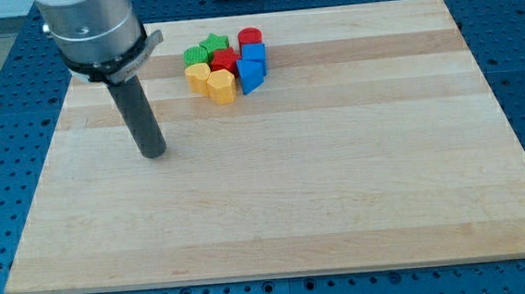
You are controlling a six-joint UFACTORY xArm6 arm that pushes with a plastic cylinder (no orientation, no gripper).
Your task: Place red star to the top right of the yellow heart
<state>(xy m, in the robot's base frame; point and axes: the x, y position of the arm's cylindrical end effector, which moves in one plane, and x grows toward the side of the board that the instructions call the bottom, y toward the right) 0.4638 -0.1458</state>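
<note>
While my tip (154, 153) sits on wood board (339, 188) — blue pegboard (1, 119) around.

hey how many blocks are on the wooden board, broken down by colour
Green blocks: 2
Red blocks (star, cylinder): 2
Blue blocks: 2
Yellow blocks, one the heart: 2
Total: 8

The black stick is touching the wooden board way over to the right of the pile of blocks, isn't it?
Not quite. In the camera view my tip does rest on the pale wooden board, but to the view's left of the cluster, not its right. It stands apart from the yellow heart block and red star block, touching neither.
</note>
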